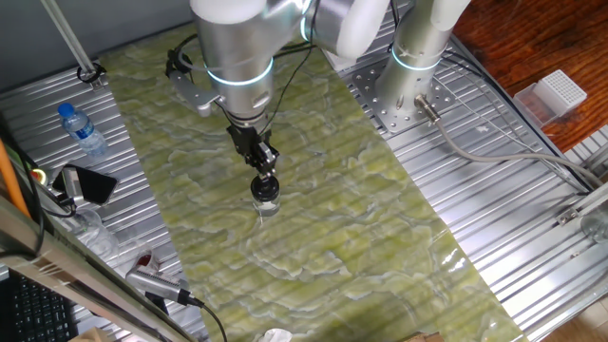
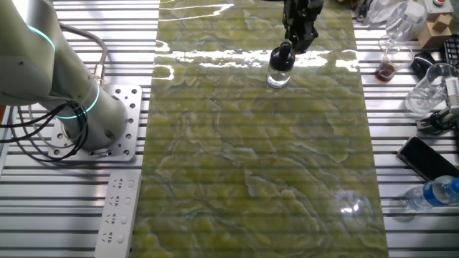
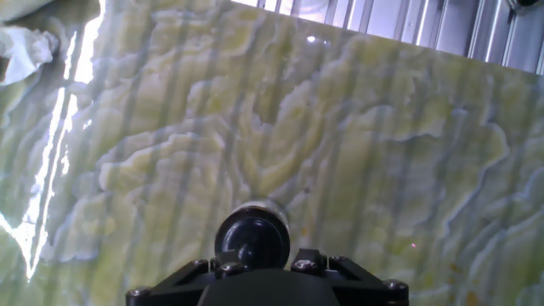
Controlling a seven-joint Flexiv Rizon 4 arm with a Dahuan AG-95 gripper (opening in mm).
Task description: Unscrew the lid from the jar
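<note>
The jar (image 1: 266, 201) is small clear glass and stands upright on the green marbled mat (image 1: 332, 218). It also shows in the other fixed view (image 2: 278, 75). Its glossy black lid (image 1: 266, 184) sits on top and shows in the other fixed view (image 2: 282, 55) and the hand view (image 3: 252, 240). My gripper (image 1: 264, 177) comes down from above and its dark fingers (image 3: 223, 269) hover above the lid, partly open. In the hand view the glass body is mostly hidden under the lid.
A water bottle with a blue cap (image 1: 82, 130) and a black phone (image 1: 85, 184) lie on the ribbed metal table at the left. A second arm's base (image 1: 418, 57) stands at the back right. Glassware (image 2: 429, 89) and a small box (image 2: 434, 30) sit beside the mat.
</note>
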